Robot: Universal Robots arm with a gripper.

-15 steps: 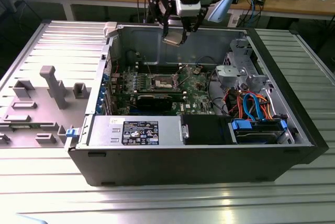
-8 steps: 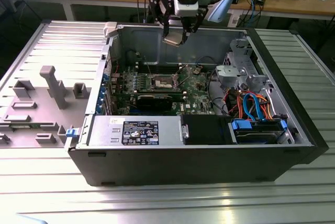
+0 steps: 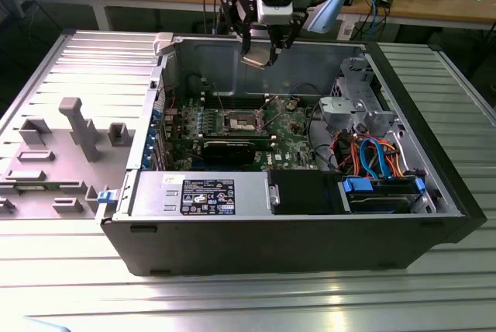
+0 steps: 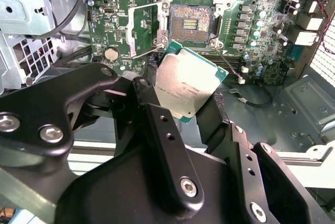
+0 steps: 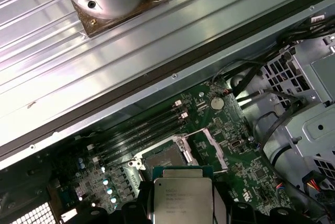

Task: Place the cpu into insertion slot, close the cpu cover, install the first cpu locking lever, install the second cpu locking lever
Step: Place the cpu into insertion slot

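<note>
My gripper [image 3: 260, 54] hangs above the open computer case, shut on the cpu [image 3: 256, 59], a flat square chip with a silver-grey top. In both wrist views the cpu [image 4: 186, 81] [image 5: 182, 199] sits clamped by its edges between the black fingers [image 4: 144, 92]. It is held in the air, short of the insertion slot [image 4: 190, 19] [image 5: 163, 160] [image 3: 240, 121], whose dark square centre lies bare in the green board. The cpu cover [image 4: 141, 29] [image 5: 215, 144] stands swung open beside the slot. A thin wire locking lever [image 4: 229, 65] sticks out free at the slot's side.
Memory slots [image 5: 138, 132] run along one side of the socket. A black card [image 3: 229, 150], the power supply [image 3: 205, 195], a metal drive cage [image 3: 353, 107] and orange and blue cables [image 3: 372, 153] crowd the case. Grey fixtures [image 3: 77, 126] stand at the exterior view's left.
</note>
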